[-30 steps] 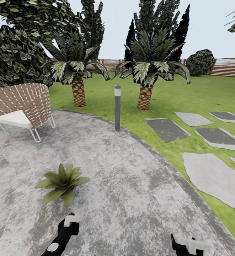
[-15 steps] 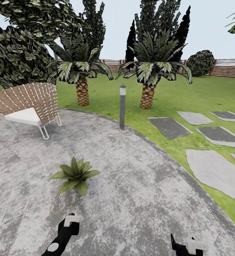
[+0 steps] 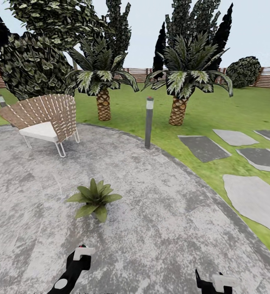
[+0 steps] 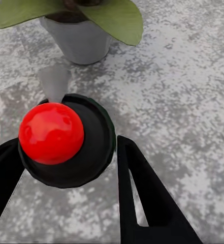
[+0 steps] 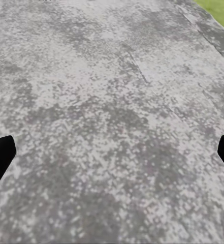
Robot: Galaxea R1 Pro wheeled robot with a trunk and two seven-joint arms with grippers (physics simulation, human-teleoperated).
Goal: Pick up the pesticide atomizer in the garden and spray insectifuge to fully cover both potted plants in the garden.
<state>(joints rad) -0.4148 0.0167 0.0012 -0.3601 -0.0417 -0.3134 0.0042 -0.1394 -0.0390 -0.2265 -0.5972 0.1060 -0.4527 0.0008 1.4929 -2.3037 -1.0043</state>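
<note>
Atomizer (image 4: 66, 140) between left jaws, nozzle aimed toward potted plant (image 4: 78, 23).

The grey speckled paving (image 3: 171, 228) lies bare across the lower centre and lower right of the head view. One potted plant (image 3: 94, 198) stands on it, left of centre. A wicker chair (image 3: 45, 120) blocks the upper left, and a grey bollard lamp (image 3: 149, 121) stands at the paving's edge, upper centre. Two palms (image 3: 179, 81) rise on the lawn behind. Between the right gripper's fingers (image 5: 0, 157), spread wide, bare paving is seen. The left gripper (image 4: 66, 168) is occupied by a dark round object with a red ball (image 4: 52, 133); the plant's grey pot (image 4: 78, 38) lies just beyond.
</note>
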